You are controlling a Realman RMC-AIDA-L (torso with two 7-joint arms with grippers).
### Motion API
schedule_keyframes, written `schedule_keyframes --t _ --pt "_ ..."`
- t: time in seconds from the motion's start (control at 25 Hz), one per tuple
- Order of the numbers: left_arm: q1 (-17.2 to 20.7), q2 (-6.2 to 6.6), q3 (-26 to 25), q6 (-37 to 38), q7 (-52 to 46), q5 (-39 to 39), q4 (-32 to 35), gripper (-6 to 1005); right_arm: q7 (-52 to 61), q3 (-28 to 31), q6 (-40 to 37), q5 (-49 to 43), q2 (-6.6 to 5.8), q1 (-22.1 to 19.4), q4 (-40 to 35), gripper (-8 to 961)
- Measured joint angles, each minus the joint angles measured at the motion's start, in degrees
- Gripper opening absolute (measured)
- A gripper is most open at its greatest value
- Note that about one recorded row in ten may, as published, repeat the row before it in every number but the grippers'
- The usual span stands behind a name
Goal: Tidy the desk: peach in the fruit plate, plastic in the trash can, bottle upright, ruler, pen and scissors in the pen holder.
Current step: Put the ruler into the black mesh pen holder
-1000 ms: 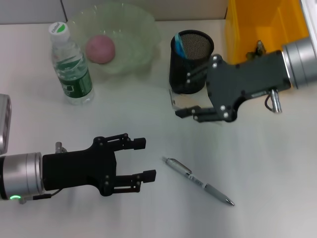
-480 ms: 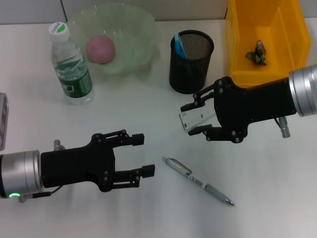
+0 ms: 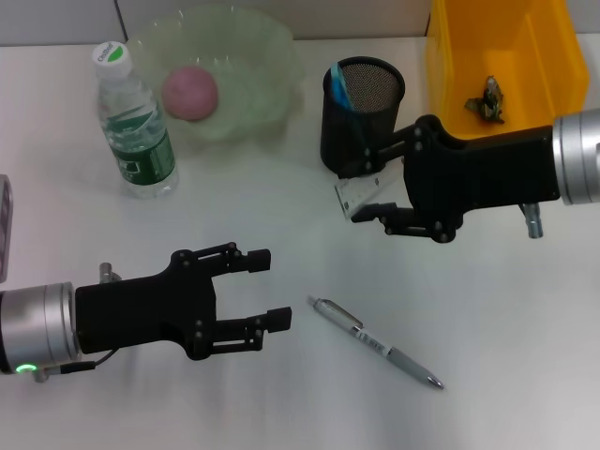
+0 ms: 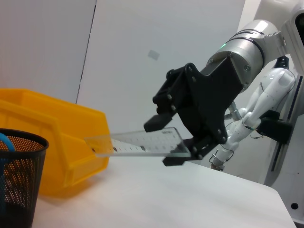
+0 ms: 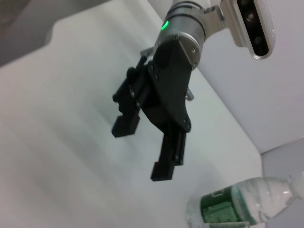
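- Between the jaws of the right gripper [image 3: 367, 194], the clear ruler [image 3: 361, 194] is clamped; half a second ago it was slightly higher, now it is just beside the pen holder [image 3: 362, 116].
- It still has to be turned upright and brought over the holder to go in.
- The left gripper [image 3: 265, 289] waits open, near the pen [image 3: 374, 341].
- The ruler's gripped end is hidden; the scissors I cannot make out.

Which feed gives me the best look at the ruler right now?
The left wrist view: the ruler shows nearly full length, side on, clamped in the right gripper beside the pen holder. The head view shows only a short end of the ruler poking out from the gripper. The right wrist view doesn't show it.
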Motion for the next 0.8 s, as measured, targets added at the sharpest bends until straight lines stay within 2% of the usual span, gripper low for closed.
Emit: schedule_keyframes --t 0.28,0.4,0.8 --pt "0.0 0.0 -0.1 0.0 0.0 -0.1 -0.7 781 -10.0 -5.2 8.3 5.8 0.0 -3.2 -0.1 380" --pt "0.0 0.0 -0.1 0.0 0.0 -0.1 -0.7 781 -18.0 -7.8 13.5 10.4 -0.01 -4.6 1.6 380" --pt "0.0 0.0 -0.1 0.3 -0.1 -0.6 -0.8 781 -26.2 -8.2 17.0 17.2 -0.28 -3.7 8.1 380"
